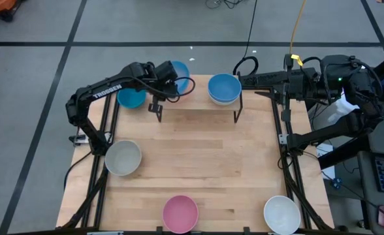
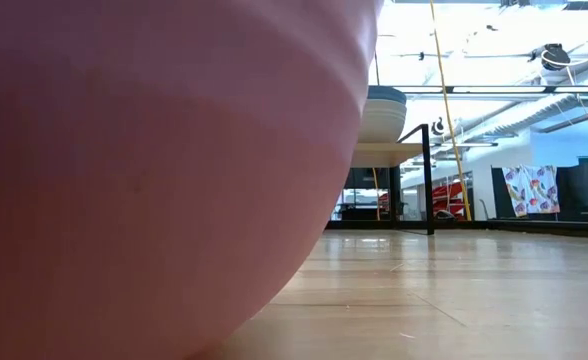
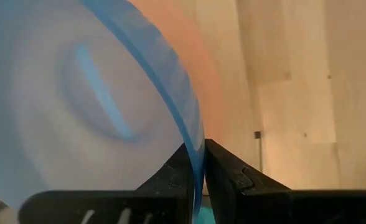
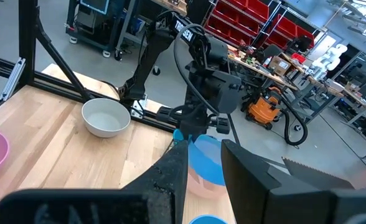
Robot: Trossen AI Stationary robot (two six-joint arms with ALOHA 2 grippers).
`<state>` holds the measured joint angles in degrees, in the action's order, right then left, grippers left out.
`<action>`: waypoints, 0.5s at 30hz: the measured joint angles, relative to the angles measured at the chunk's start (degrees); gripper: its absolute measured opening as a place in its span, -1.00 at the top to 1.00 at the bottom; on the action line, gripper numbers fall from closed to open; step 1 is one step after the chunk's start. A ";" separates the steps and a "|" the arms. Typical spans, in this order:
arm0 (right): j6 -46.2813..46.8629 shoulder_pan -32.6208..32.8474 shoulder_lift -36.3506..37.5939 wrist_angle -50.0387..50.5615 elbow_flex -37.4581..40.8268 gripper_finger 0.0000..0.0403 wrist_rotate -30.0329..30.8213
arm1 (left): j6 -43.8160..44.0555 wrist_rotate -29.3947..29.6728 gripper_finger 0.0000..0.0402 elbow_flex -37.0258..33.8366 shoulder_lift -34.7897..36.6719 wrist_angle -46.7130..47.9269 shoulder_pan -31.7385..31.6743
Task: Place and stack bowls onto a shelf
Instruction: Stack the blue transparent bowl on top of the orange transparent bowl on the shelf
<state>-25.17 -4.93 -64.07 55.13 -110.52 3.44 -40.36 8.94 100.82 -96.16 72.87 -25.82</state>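
Progress is judged as partial: a stack of bowls (image 1: 224, 89), blue on top over a paler one, is seated on the shelf (image 1: 198, 104), while a grey-white bowl (image 1: 123, 157), a pink bowl (image 1: 180, 213) and a white bowl (image 1: 282, 213) are left on the tabletop (image 1: 205, 163), well apart from both grippers. A teal bowl (image 1: 131, 98) lies just beside the left arm, off the board.

The left gripper (image 3: 198, 163) is seen clamped on the thin rim of a light blue bowl (image 1: 178, 73), held over a pink bowl on the shelf's left end (release is not yet evident; the rim sits between the fingers). An orange-pink surface shows directly beyond that rim; it is the pink bowl below.

The right gripper (image 4: 203, 163) is held beyond the stacked end of the shelf, its fingers parted with nothing between them.

Bowls are smooth, round moulded plastic, thin-walled, some translucent. The shelf is a pale wood board on slender black legs.
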 joint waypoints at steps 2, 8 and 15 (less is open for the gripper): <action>-0.02 0.00 0.00 0.00 0.00 0.56 0.00 | 0.04 1.46 0.82 0.00 0.00 -0.09 0.00; -0.02 0.00 0.00 0.00 0.00 0.56 0.00 | 0.49 3.57 0.80 0.00 0.00 -0.09 0.00; -0.02 0.01 0.00 -0.02 0.00 0.56 0.00 | 2.16 3.59 0.69 0.00 0.00 0.12 0.07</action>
<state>-25.19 -4.92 -64.07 55.11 -110.52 3.44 -38.20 12.53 100.82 -96.16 72.99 -25.76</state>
